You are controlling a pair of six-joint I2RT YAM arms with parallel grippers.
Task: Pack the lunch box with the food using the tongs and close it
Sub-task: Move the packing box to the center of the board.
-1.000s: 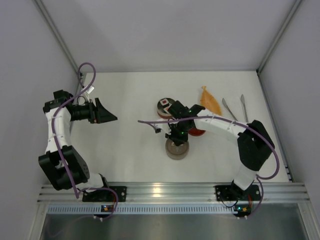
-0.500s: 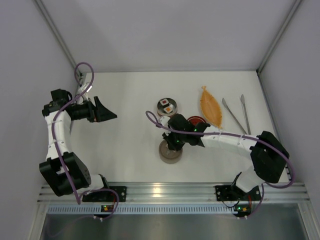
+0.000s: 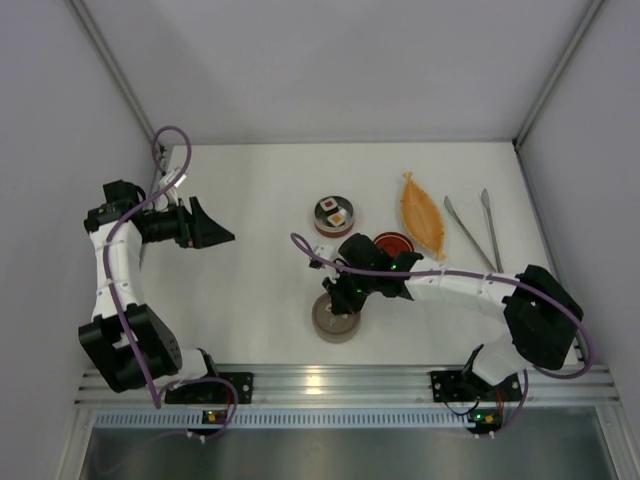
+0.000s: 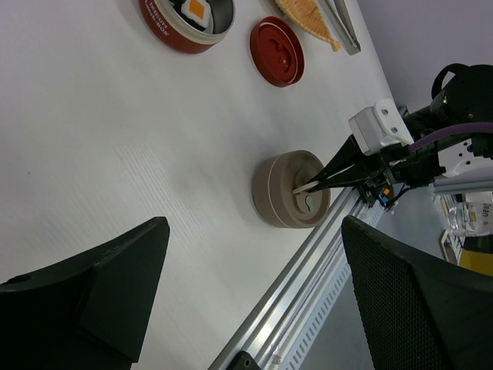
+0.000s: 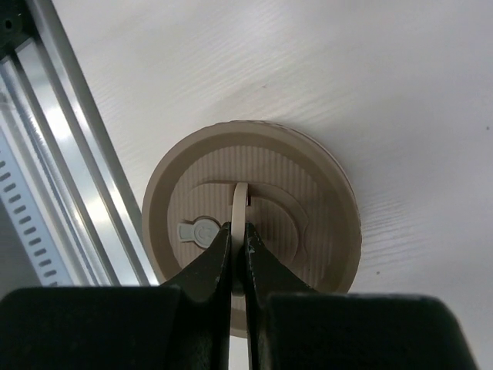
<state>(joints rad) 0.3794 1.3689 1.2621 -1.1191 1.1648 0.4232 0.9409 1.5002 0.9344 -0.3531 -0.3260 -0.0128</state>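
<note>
Closing seems still to come: right fingers (image 5: 212, 266) pinch the beige lid (image 5: 304, 185) by its tab, left fingers (image 4: 92, 285) gape idle, and the lid sits on its own beige container; the red lid is the one that fits the tin (image 3: 321, 227) holding the food (image 3: 334, 213).

A lab booth: white walls (image 3: 300, 70), aluminium rail (image 3: 340, 380).

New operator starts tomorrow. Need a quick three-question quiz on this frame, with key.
1. True or false: the tongs lie on the table beside the orange tray.
2. What does the right gripper pinch? A) the tab on the beige lid; B) the red lid; C) a carrot chunk.
3. Fill in: the food sits in the open ___ tin.
Key: 1 true; 2 A; 3 red.
</note>
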